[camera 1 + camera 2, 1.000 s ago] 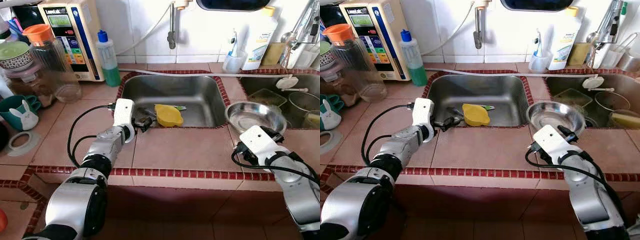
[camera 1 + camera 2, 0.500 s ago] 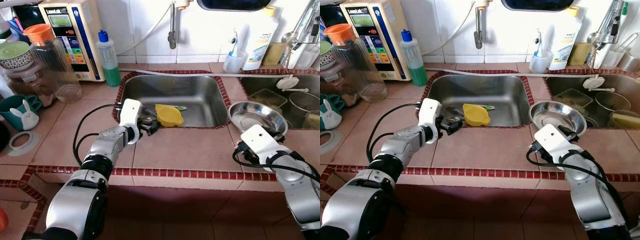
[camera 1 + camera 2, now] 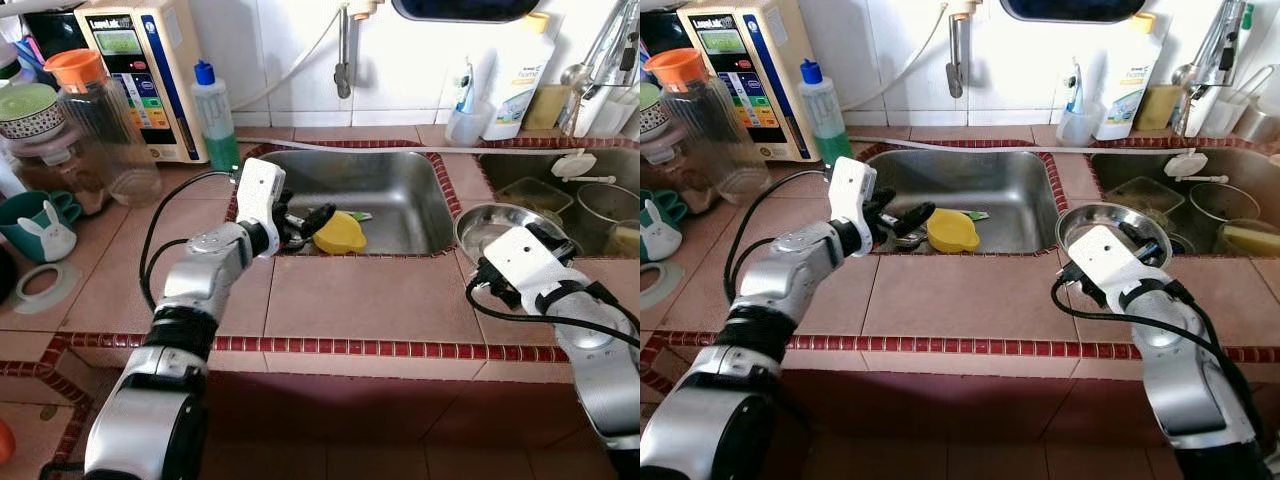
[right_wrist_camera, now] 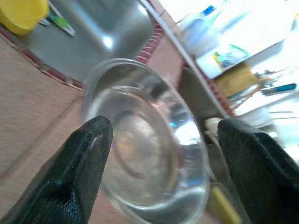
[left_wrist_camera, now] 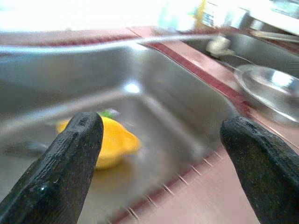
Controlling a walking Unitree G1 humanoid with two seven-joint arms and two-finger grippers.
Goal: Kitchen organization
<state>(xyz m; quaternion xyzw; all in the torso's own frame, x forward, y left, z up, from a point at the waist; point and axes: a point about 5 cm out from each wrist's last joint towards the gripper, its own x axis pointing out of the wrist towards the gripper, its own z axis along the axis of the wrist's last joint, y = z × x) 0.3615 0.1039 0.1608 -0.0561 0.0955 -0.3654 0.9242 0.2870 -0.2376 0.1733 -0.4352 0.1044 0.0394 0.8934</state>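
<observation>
The left claw (image 3: 300,222), spread wide and empty, hangs over the sink (image 3: 400,190) edge facing the yellow cup (image 3: 340,233); the right claw (image 4: 159,154), also spread, frames the steel bowl (image 3: 490,228) on the desk (image 3: 360,300); both claws have moved upward.

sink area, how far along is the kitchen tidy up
Nothing here shows a finished step. The left hand is open at the left sink's near edge, aimed at the yellow cup lying in the basin. The right hand is open at the steel bowl on the divider between the sinks. Neither hand holds anything. The right sink holds more dishes, and jars and mugs crowd the left counter.
</observation>
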